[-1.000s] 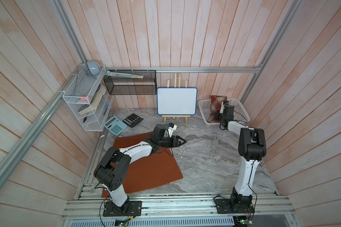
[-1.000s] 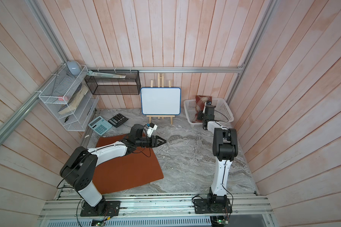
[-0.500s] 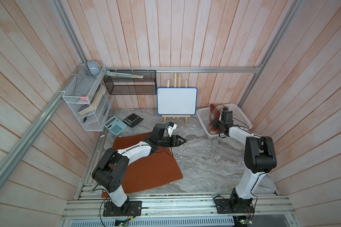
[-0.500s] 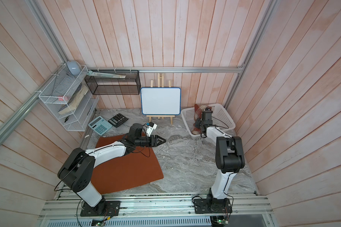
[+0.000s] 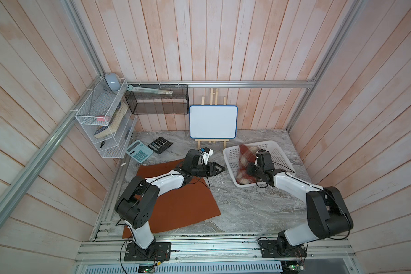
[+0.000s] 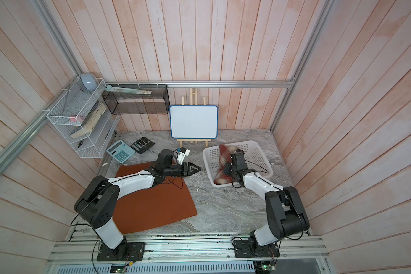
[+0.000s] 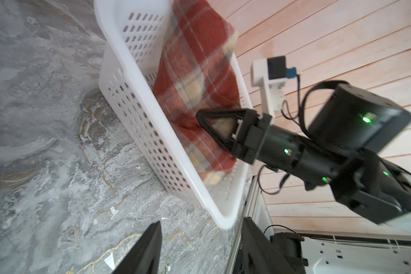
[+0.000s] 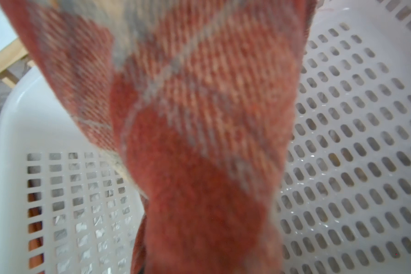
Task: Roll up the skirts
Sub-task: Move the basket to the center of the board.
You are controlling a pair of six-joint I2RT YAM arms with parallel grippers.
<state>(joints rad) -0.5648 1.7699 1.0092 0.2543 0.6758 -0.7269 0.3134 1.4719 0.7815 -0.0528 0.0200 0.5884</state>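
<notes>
At far right of table, in white basket: right gripper pinching plaid skirt. Lift slowly, clear rim, avoid dragging basket. Left gripper spread, empty, mid-table. Orange skirt flat by left edge.

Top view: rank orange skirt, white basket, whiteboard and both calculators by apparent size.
1. orange skirt, partly under the left arm
2. white basket
3. whiteboard
4. teal calculator
5. black calculator
</notes>
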